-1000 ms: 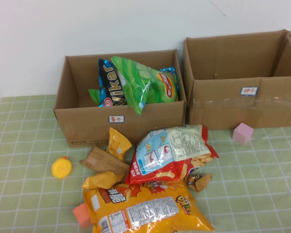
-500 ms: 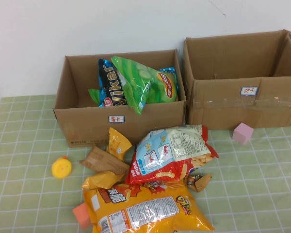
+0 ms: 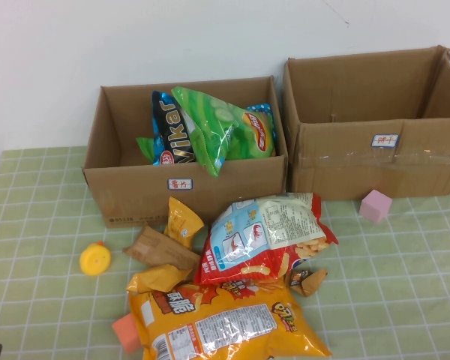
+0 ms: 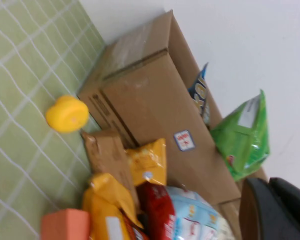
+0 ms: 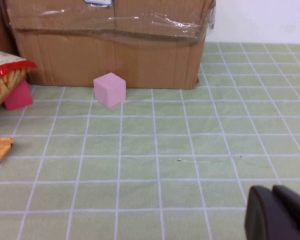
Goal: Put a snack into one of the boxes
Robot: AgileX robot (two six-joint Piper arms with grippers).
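Two brown cardboard boxes stand at the back of the table. The left box [image 3: 135, 187] holds a green chip bag [image 3: 214, 127] and a blue Vikar bag [image 3: 167, 127]. The right box [image 3: 345, 161] looks empty. A pile of snacks lies in front of the left box: a red-and-white bag [image 3: 266, 236], a large orange bag [image 3: 225, 319] and small orange packets [image 3: 182, 221]. My left gripper [image 4: 269, 186] is shut and empty, high above the table's front left, apart from the pile. My right gripper [image 5: 272, 192] is shut and empty above the green cloth, in front of the right box [image 5: 110, 55].
A yellow toy [image 3: 95, 259] lies left of the pile. An orange block [image 3: 125, 332] sits by the large bag. A pink cube [image 3: 375, 205] sits before the right box. A small brown packet [image 3: 306, 279] lies right of the pile.
A dark bit of my left arm has come into the high view's bottom left corner. Nothing else has moved.
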